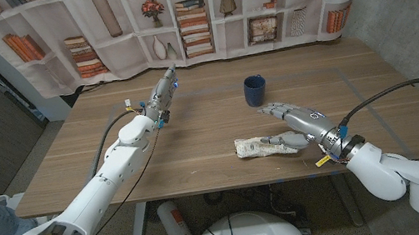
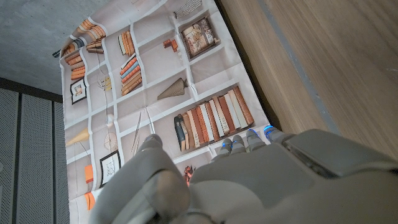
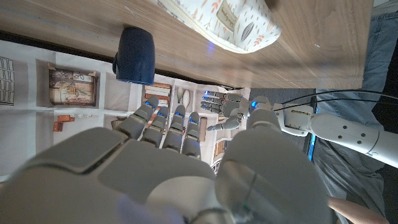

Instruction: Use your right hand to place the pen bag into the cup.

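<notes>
the right hand (image 1: 295,123) hovers with its fingers spread wide and holding nothing, just beside the cream, leaf-patterned fabric pen bag (image 1: 262,146), which lies flat on the wooden counter (image 1: 194,128) on the robot's side of the dark blue ceramic cup (image 1: 254,90), a little apart from it. whether the thumb already touches the bag's end cannot be told from the head view.

likely trouble, as a judgement: the bag is soft and long, while the cup's mouth looks narrow beside it. a grip at 1 end would let the rest droop, and the hanging end could catch the cup's rim and tip the cup or spill over its side. a shallow pinch on loose fabric could also slip on the lift. lowered lying level, the bag would bridge the rim rather than drop in, so it probably needs to go in end first.

the left hand (image 1: 163,91) is raised over the counter well away from the cup, toward the robot's left, fingers extended close together and holding nothing.

the head view gives the layout: cup, bag and both hands together. the right wrist view adds the bag's (image 3: 230,22) printed pattern and rounded end, the cup's (image 3: 134,56) handle side, and the right hand's (image 3: 186,162) fingers hanging clear of both. the left wrist view shows the left hand (image 2: 249,180) against the bookshelf-printed backdrop (image 2: 155,93).
</notes>
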Tool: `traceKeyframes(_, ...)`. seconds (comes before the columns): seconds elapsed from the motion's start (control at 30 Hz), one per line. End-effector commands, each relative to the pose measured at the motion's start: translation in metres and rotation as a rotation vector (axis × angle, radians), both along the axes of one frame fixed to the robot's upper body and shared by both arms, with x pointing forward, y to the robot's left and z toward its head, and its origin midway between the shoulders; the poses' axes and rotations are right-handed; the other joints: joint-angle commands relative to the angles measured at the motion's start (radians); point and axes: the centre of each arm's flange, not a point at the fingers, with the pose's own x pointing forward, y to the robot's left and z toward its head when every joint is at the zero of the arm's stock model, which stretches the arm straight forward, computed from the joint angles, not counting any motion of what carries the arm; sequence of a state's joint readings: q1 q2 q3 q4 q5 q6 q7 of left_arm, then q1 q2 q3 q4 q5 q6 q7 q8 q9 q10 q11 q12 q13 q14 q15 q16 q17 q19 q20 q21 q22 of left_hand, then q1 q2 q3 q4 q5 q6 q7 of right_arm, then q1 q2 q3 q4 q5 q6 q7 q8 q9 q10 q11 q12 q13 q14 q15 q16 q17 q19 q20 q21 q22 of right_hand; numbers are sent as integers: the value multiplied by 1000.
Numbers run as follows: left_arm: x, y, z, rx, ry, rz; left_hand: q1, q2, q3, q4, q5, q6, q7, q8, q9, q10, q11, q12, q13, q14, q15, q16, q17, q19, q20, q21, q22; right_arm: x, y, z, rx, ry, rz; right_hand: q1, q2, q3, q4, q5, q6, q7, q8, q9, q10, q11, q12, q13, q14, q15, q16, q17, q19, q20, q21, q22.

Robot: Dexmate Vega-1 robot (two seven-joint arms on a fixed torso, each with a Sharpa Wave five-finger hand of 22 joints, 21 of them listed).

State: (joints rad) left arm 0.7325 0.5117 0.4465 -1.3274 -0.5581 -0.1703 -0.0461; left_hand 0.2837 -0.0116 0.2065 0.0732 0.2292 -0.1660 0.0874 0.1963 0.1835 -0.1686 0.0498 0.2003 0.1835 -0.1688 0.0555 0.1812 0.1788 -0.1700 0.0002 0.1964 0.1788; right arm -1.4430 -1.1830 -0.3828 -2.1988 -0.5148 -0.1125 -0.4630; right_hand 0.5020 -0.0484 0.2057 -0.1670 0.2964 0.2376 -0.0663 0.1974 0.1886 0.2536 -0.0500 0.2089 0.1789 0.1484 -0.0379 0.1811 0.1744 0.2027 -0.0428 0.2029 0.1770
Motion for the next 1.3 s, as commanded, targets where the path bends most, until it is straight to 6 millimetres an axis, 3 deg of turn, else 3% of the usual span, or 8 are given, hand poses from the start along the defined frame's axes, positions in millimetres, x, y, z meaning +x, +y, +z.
traceKeyframes(0.03,-4,10,-2,-9,-1,16,13,-1,-5,-2,-2,-2,-2,1,6,-19,-4,4,4,-84,-4,5,3,-130,6,5,5,4,7,-1,-52,-9,-32,15,3,7,-4,8,2,1,1,2,0,2,2,5,7,-1,3,3,9,-24,-4,2)
traceKeyframes(0.6,0,11,-2,-7,6,10,15,0,-8,-2,-3,-2,-3,1,6,-20,-3,3,4,-84,-4,5,3,-132,8,4,5,3,9,-2,-101,-16,-93,30,-1,9,-2,15,1,0,1,2,-3,1,1,5,8,-2,3,3,10,-24,-4,3)
traceKeyframes(0.93,-2,11,-1,-10,2,13,15,1,-9,-2,-3,-2,-3,1,6,-20,-4,3,4,-84,-5,6,3,-133,9,4,5,7,8,-7,-116,6,-110,40,-5,10,1,19,14,16,6,2,5,5,4,5,16,-7,5,3,14,-26,-3,3)
traceKeyframes(1.3,-4,13,-5,-18,2,17,15,1,-10,-1,-4,-2,-2,1,6,-20,-4,3,4,-84,-4,6,3,-133,10,5,5,9,8,-14,-152,15,-142,45,-9,10,3,23,6,9,3,3,2,6,3,6,19,-3,5,3,14,-23,-3,3)
